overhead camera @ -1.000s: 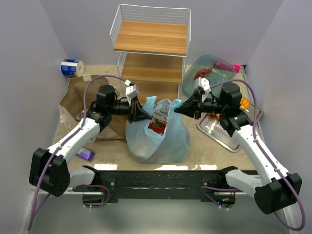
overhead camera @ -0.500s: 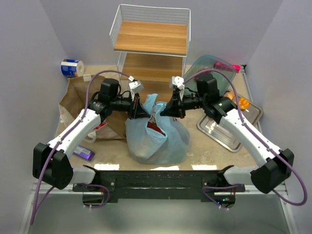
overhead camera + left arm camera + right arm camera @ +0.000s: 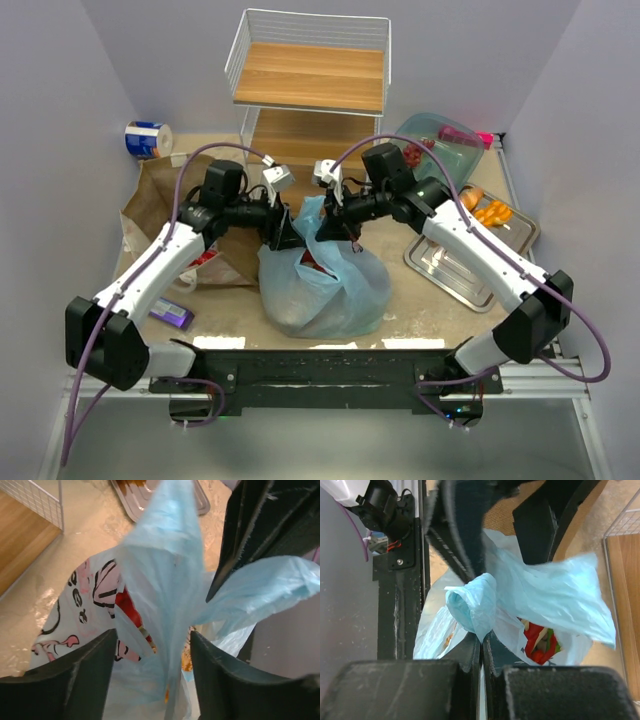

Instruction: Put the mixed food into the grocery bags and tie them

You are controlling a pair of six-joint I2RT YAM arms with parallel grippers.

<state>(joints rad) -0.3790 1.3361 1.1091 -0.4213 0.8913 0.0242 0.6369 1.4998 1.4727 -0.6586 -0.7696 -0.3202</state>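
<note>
Blue plastic bag (image 3: 325, 285) mid bench (image 3: 412, 312), right gripper (image 3: 481, 642) jaws clenched on one handle, left gripper (image 3: 154, 645) jaws parted around the other: loose film may slip out, or tear, killing the knot.

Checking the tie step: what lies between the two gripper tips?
Bunched handles of the light-blue plastic bag lie between the left gripper and the right gripper, per the top view; the right wrist view shows one pinched.
</note>
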